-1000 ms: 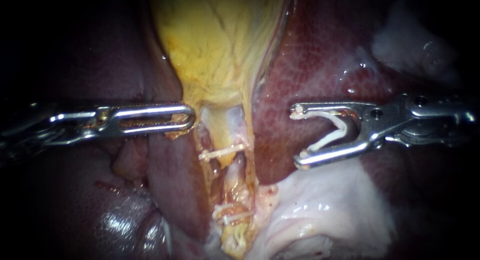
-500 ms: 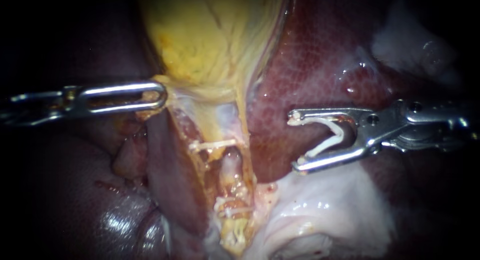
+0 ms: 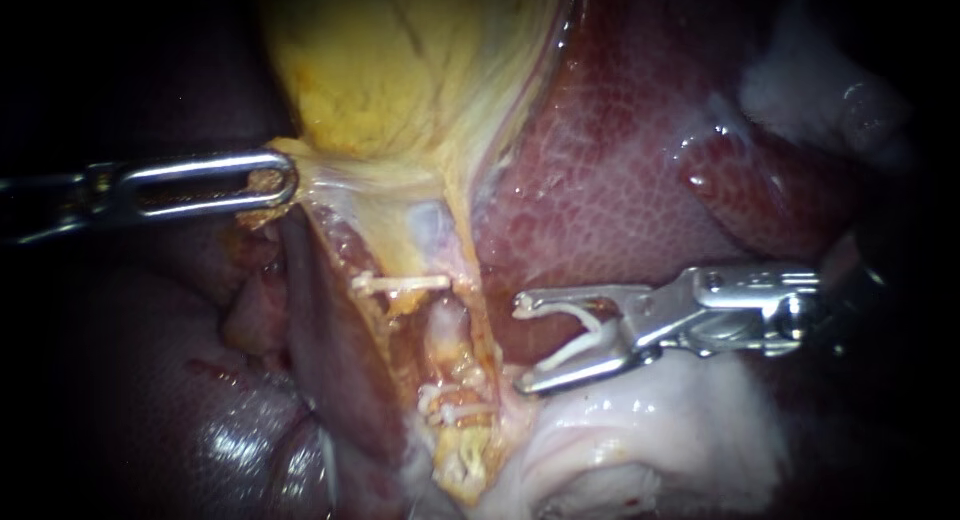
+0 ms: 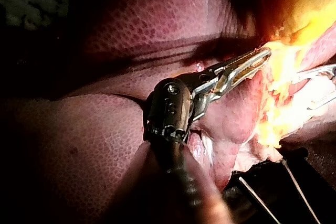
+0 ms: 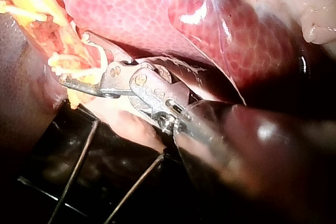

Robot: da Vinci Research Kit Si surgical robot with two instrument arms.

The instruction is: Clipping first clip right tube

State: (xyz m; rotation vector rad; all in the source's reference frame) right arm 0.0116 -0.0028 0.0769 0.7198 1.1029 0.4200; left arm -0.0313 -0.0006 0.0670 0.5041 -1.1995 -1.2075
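the silver left instrument (image 3: 265, 180) is gripping the yellow gallbladder (image 3: 380, 70), dragging it further left. the silver right instrument (image 3: 522, 343), wide jaws holding a white v-shaped clip (image 3: 585, 335), is nearing the pale tube (image 3: 447, 325).

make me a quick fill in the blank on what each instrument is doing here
1. The left instrument grips the lower edge of the yellow ___.
2. The right instrument carries an open white ___.
3. The dark red organ above the right instrument is the ___.
Missing words: gallbladder; clip; liver.
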